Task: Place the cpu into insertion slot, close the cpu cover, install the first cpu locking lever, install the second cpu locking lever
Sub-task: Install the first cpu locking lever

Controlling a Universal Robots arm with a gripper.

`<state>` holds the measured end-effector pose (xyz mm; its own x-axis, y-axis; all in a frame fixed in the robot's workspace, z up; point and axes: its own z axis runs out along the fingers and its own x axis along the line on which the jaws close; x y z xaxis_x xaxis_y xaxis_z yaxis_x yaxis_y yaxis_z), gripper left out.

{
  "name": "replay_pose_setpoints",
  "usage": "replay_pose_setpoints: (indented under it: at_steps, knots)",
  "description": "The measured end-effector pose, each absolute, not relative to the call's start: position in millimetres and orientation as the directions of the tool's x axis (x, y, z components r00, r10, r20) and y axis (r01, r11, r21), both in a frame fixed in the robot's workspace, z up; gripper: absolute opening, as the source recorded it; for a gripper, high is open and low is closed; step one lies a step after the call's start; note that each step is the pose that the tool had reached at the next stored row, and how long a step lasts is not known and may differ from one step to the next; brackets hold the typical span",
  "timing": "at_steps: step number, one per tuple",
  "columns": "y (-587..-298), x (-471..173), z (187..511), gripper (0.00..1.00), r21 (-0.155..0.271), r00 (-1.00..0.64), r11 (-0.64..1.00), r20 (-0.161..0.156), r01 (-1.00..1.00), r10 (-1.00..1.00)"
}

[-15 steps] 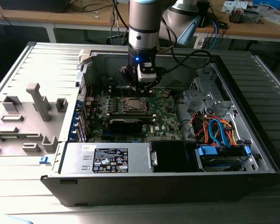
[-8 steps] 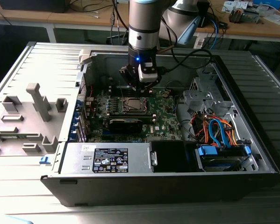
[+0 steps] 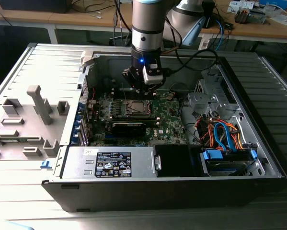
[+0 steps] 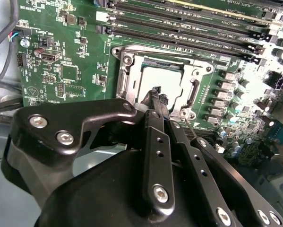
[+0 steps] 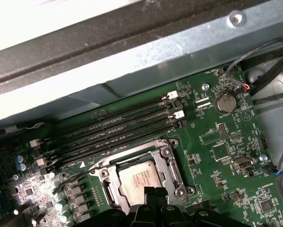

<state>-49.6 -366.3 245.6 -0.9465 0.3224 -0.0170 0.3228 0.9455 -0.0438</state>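
So the cpu (image 5: pixel 140 177) is already sitting in its socket, lower middle of the first wrist view, with the cpu cover (image 4: pixel 194 72) down around it like a frame. The gripper (image 4: pixel 156 94) hangs right over the near edge of the socket, fingers pinched together on nothing as far as I can see. In the exterior view it's center frame, above the motherboard (image 3: pixel 169 120). My worry: those fingertips are really close to the cover edge, so a slightly off push could scrape the chip, or skid onto the RAM slots (image 5: pixel 117 125) just beside it.
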Motion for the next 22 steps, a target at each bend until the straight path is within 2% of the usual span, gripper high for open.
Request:
replay_pose_setpoints:
  at_steps: [22]
  knots:
    - [-366.3,-49.6,245.6,0.11,-0.042,-0.985,0.984,-0.016,0.171,0.17]
